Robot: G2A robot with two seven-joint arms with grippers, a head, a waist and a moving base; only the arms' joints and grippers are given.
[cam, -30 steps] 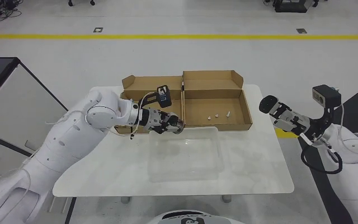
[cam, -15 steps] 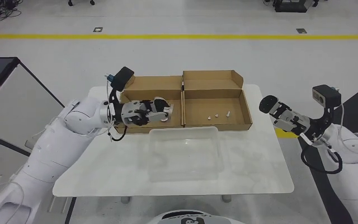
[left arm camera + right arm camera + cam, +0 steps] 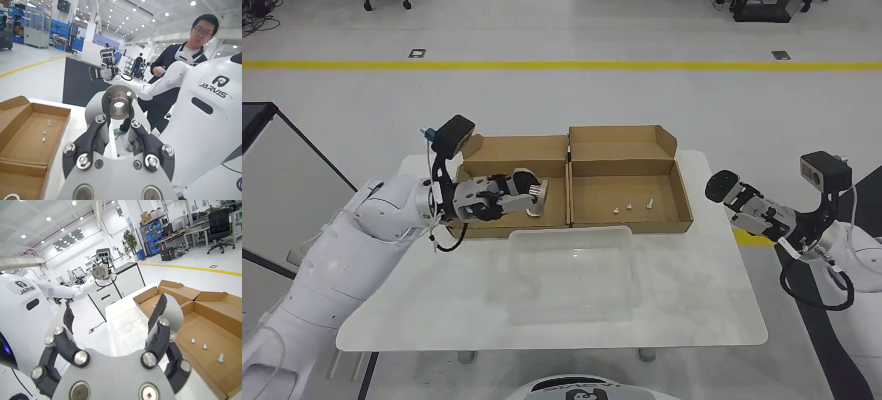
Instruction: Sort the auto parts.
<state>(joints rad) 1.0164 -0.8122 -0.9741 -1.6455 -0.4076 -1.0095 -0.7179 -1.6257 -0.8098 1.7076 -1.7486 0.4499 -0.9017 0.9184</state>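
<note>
My left gripper (image 3: 524,196) hangs over the near right part of the left cardboard box (image 3: 510,150), shut on a round metal flange (image 3: 536,195). In the left wrist view the flange (image 3: 119,103) sits between the black fingers, its bore facing the camera. The flange (image 3: 99,272) also shows far off in the right wrist view. My right gripper (image 3: 720,187) stays off the table's right edge, open and holding nothing (image 3: 113,313). Three small bolts (image 3: 631,207) lie in the right cardboard box (image 3: 622,145).
A clear plastic tray (image 3: 572,280) stands on the white table in front of both boxes. A metal ring (image 3: 155,304) lies in the left box. A white cabinet with black edges stands left of the table.
My left arm has risen over the left box, and its wrist has turned, still holding the flange. The right arm has kept still.
</note>
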